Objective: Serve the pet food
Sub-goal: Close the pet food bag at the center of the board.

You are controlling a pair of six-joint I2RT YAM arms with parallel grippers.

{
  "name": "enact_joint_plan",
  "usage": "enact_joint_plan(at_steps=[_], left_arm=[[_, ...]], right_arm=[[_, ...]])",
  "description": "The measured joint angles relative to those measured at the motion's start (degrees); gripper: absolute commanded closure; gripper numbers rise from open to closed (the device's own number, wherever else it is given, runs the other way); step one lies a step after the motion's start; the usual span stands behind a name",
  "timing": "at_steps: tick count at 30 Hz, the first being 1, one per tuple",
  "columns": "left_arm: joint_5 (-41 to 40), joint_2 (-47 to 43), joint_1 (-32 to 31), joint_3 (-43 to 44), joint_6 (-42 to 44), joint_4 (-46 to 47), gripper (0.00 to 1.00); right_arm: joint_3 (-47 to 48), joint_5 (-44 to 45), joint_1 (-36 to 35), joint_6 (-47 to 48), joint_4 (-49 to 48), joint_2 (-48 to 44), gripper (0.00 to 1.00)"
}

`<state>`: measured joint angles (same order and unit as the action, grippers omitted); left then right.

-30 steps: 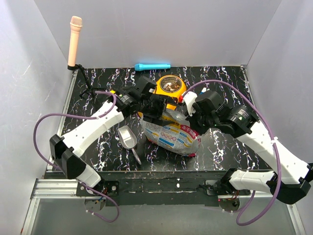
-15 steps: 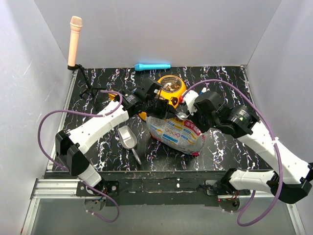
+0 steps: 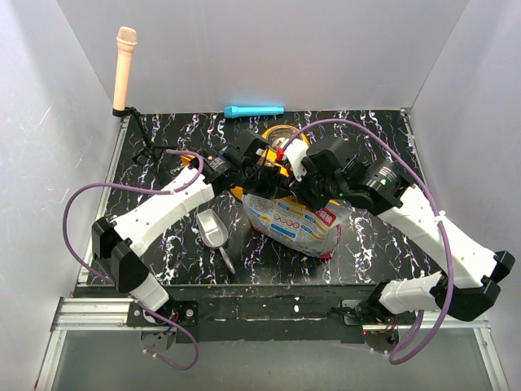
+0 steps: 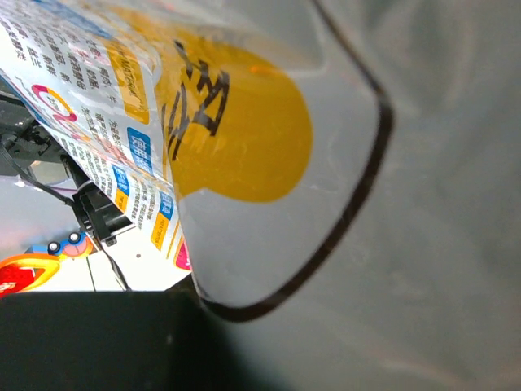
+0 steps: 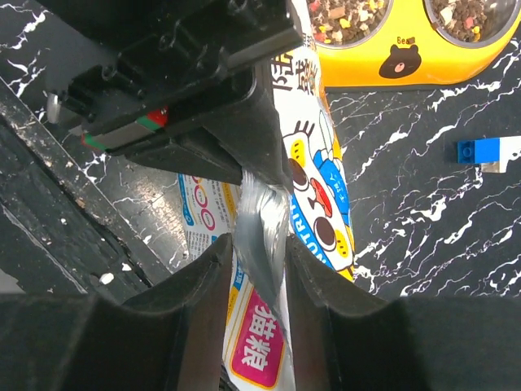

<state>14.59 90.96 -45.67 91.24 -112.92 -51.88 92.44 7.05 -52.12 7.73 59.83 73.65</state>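
1. Right gripper [image 5: 259, 244]: part open around the silver top seam of the foil bag [image 3: 293, 224], with the seam loose between both fingers
2. Left gripper [image 5: 259, 173]: grasping the same seam right beside the right one; the bag's printed face fills its wrist view
3. Pet food [image 5: 348, 15]: kibble lies in both wells of the yellow double bowl [image 5: 407, 63], at 12 o'clock from the bag
4. Metal scoop [image 3: 212, 229]: lies on the table [image 3: 370, 244] at 9 o'clock from the bag, apart from both grippers
5. Blue stick [image 3: 254, 110]: lies at the table's 12 o'clock edge
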Motion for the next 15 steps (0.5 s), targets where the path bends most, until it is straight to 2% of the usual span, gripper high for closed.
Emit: enact_joint_plan(at_steps=[2,6,9,10,13,15], left_arm=[[-0.2,0.0,0.0,0.0,0.0,0.0,0.94],[-0.2,-0.4,-0.1,0.0,0.0,-0.4,0.92],[-0.2,-0.4,-0.1,0.0,0.0,-0.4,0.81],[-0.3,-0.5,-0.1,0.0,0.0,-0.4,0.72],[-0.9,-1.4,0.0,0.0,-0.3,0.1,0.52],[-1.4,-2.1,0.2,0.7,-0.5,-0.1,0.42]], right_arm=[[0.0,-0.1,-0.3,0.2,0.0,0.7,0.54],[-1.9,-0.3,-0.5,0.3,-0.9,-0.6,0.53],[-3.3,-0.3,-0.5,0.4,-1.3,-1.3,0.53],[-3.6,-0.2,-0.5,0.5,-1.3,-1.3,0.55],[-5.0,0.3,-0.5,0.9,-1.9,-1.4,0.84],[-6.1,1.5,-0.5,1.2,-2.4,-1.6,0.97]])
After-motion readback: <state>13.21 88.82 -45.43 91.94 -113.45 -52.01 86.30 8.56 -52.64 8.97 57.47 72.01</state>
